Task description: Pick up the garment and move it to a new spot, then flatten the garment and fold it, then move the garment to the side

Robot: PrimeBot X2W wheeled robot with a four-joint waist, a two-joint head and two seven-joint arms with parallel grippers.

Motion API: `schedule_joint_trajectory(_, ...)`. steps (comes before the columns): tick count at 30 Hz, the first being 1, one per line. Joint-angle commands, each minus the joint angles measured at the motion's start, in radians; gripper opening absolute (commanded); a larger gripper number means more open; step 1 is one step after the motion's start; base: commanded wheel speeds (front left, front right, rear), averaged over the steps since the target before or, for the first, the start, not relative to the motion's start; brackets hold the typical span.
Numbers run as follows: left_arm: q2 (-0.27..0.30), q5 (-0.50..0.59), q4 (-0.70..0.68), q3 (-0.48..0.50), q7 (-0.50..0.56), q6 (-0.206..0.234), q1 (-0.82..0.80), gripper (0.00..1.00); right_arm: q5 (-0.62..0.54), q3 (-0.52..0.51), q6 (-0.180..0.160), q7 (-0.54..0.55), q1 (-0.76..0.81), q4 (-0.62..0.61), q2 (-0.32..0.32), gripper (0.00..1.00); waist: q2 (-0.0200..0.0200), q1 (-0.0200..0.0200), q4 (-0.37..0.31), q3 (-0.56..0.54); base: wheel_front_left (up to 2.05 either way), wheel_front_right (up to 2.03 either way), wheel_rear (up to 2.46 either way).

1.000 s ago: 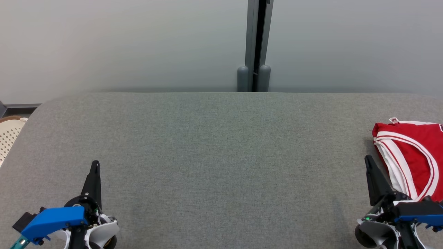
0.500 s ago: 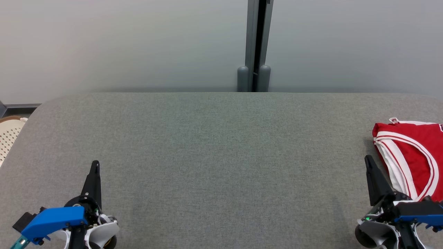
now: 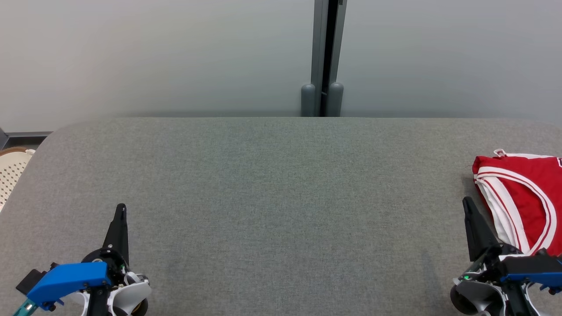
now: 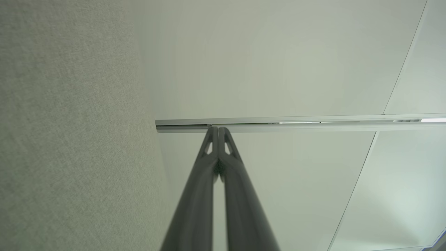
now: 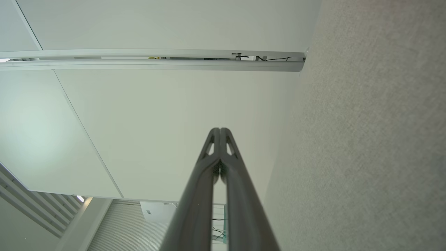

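Observation:
A red garment [image 3: 522,199] with white trim lies folded at the right edge of the grey felt table [image 3: 281,197], partly cut off by the head view's border. My right gripper [image 3: 466,202] rests just left of it, shut and empty, fingers pointing away from me; in the right wrist view its fingertips [image 5: 219,131] press together. At the lower left my left gripper [image 3: 121,207] is shut with nothing in it, and the left wrist view shows its fingertips [image 4: 218,129] closed.
Pale wall panels stand behind the table, split by a grey post [image 3: 322,57]. A cream perforated basket [image 3: 11,171] sits off the table's left edge.

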Motion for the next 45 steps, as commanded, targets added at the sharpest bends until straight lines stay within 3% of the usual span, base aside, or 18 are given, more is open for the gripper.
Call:
schedule_joint_trajectory(1,0.001,-0.002,-0.005,0.001,0.004,-0.010,-0.010,0.00,0.002,-0.002,0.000,0.003,0.012,-0.004,-0.004,0.00,0.0000,0.0000,0.000,0.000,0.00,0.00,0.00)
schedule_joint_trajectory(45,0.001,-0.002,-0.005,0.001,0.004,-0.010,-0.010,0.00,0.003,-0.002,0.000,0.003,0.012,-0.004,-0.004,0.00,0.0000,0.0000,0.000,0.000,0.00,0.00,0.00)
